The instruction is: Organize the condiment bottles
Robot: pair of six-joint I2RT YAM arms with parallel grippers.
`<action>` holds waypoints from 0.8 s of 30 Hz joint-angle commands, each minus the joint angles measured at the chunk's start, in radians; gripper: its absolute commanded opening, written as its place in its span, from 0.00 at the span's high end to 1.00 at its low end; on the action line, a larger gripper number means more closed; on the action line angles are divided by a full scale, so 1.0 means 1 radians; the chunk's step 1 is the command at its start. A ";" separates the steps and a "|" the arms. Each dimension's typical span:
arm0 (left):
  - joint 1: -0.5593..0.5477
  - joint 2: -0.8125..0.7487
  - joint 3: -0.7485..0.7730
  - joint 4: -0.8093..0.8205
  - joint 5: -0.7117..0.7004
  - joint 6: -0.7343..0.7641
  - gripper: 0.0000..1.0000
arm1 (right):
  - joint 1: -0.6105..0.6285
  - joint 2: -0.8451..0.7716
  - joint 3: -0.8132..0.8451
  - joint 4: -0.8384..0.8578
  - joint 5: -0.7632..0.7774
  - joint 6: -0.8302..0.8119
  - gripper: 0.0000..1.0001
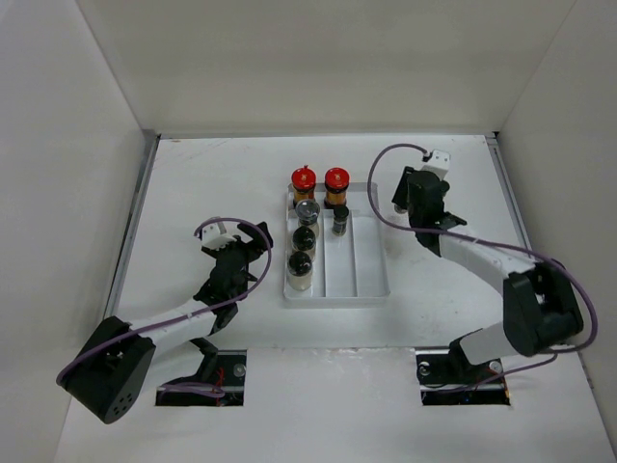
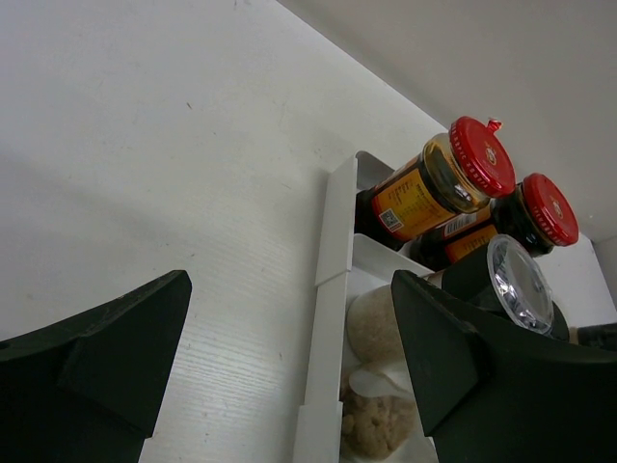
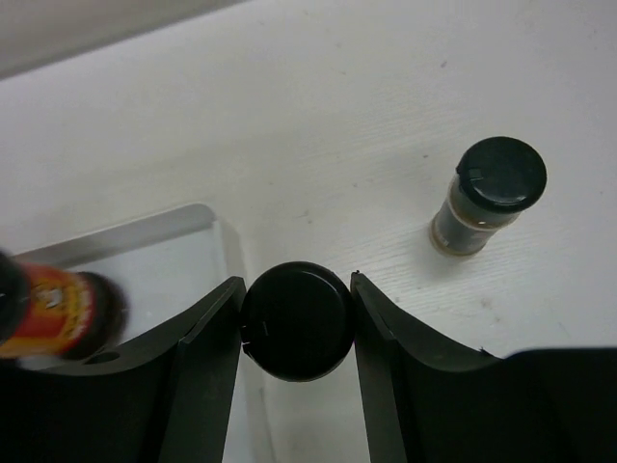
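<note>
Right gripper (image 3: 296, 285) closed on dark bottle (image 3: 294, 323) at the tray (image 3: 125, 234) corner, other bottle (image 3: 487, 193) standing apart on the table (image 3: 386, 96), left gripper (image 2: 289, 299) wide open, empty, beside the tray.

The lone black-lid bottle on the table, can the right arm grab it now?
Probably not yet. The right gripper is closed around another black-capped bottle, so it must put that down first. Nothing else blocks the lone bottle.

Bright, even light — soft shadows, slight wrist-view blur.
</note>
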 commanded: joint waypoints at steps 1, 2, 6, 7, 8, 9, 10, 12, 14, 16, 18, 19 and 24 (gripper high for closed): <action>-0.010 0.004 0.040 0.053 -0.010 0.012 0.15 | 0.066 -0.137 -0.049 0.048 0.035 0.031 0.56; -0.007 0.007 0.040 0.053 -0.006 0.010 0.15 | 0.085 -0.171 -0.062 0.033 0.033 0.036 0.56; -0.010 -0.002 0.036 0.054 -0.009 0.009 0.15 | 0.190 -0.269 -0.105 -0.010 0.019 0.048 0.56; -0.010 0.004 0.040 0.054 -0.009 0.007 0.15 | 0.223 -0.282 -0.112 -0.018 0.018 0.056 0.56; -0.009 0.013 0.041 0.057 -0.004 0.004 0.15 | 0.261 -0.288 -0.113 -0.024 0.016 0.060 0.55; -0.006 0.018 0.041 0.062 -0.001 0.004 0.15 | 0.299 -0.288 -0.115 -0.021 0.010 0.063 0.55; -0.009 0.020 0.041 0.063 0.002 0.003 0.15 | 0.338 -0.280 -0.115 -0.013 0.007 0.065 0.55; -0.015 0.014 0.041 0.066 0.002 0.004 0.15 | 0.407 -0.245 -0.104 0.009 0.016 0.076 0.55; -0.019 0.014 0.041 0.076 -0.006 0.012 0.15 | 0.450 -0.195 -0.090 0.036 0.015 0.083 0.55; -0.010 0.011 0.035 0.077 0.002 0.010 0.15 | 0.467 -0.139 -0.070 0.051 0.007 0.089 0.55; -0.016 -0.008 0.030 0.076 -0.006 0.012 0.15 | 0.478 -0.093 -0.060 0.065 0.010 0.091 0.55; -0.019 -0.011 0.029 0.074 -0.006 0.012 0.15 | 0.481 -0.078 -0.060 0.075 0.013 0.092 0.55; -0.018 -0.005 0.029 0.077 0.002 0.009 0.15 | 0.485 0.000 -0.055 0.125 0.018 0.097 0.55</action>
